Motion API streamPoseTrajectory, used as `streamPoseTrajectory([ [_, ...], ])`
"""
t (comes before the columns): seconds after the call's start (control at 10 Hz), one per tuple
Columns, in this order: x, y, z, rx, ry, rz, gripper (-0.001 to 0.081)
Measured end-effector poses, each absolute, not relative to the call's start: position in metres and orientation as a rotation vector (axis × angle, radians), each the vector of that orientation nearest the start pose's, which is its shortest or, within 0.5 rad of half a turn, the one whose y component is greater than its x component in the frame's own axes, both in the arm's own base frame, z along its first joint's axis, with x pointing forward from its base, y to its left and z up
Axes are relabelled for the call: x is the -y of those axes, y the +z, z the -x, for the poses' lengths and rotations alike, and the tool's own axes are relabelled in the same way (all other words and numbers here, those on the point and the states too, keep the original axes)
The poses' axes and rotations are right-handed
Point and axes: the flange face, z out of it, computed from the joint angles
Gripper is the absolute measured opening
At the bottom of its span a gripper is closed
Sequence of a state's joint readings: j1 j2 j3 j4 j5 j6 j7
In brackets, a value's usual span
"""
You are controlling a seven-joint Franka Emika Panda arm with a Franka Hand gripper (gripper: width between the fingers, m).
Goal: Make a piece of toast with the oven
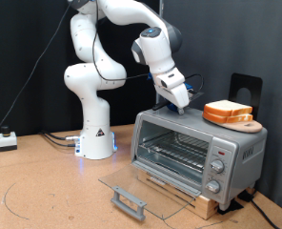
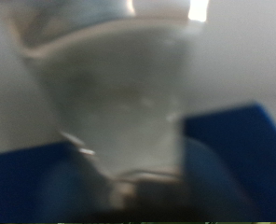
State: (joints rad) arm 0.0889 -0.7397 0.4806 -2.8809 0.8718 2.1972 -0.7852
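Note:
The silver-grey oven point(image 1: 193, 143) stands on the exterior view's right, on a low wooden base. Its glass door point(image 1: 146, 186) lies dropped open, with the bar handle point(image 1: 130, 200) at the front. The wire rack point(image 1: 174, 153) inside is bare. Two alike slices of toast bread point(image 1: 229, 111) lie stacked on a round wooden board point(image 1: 248, 125) on the oven's top. My gripper point(image 1: 182, 107) points down just above the oven's top, a little to the left of the slices, with nothing visibly between its fingers. The wrist view is a blur of grey and blue.
Two knobs point(image 1: 217, 164) sit on the oven's right panel. A black object point(image 1: 244, 90) stands behind the bread. The arm's white base point(image 1: 95, 135) is left of the oven, and a small white box point(image 1: 6, 140) with cables is at the far left.

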Motion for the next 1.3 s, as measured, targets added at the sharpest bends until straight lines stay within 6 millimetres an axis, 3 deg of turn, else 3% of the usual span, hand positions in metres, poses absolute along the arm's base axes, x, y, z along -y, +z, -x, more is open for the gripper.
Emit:
streamPoseTrajectory([
  [0.1, -0.175, 0.364, -0.270, 0.992, -0.195, 2.575, 0.0536],
  [0.3, -0.176, 0.363, -0.270, 0.992, -0.201, 2.561, 0.0493],
  [0.7, -0.178, 0.366, -0.269, 0.997, -0.204, 2.546, 0.0493],
  [1.0, -0.168, 0.381, -0.273, 1.084, -0.211, 2.654, 0.0493],
  [1.1, -0.161, 0.387, -0.274, 1.088, -0.200, 2.698, 0.0631],
  [1.2, -0.156, 0.392, -0.275, 1.082, -0.193, 2.722, 0.0631],
  [1.3, -0.151, 0.395, -0.275, 1.078, -0.182, 2.733, 0.0773],
])
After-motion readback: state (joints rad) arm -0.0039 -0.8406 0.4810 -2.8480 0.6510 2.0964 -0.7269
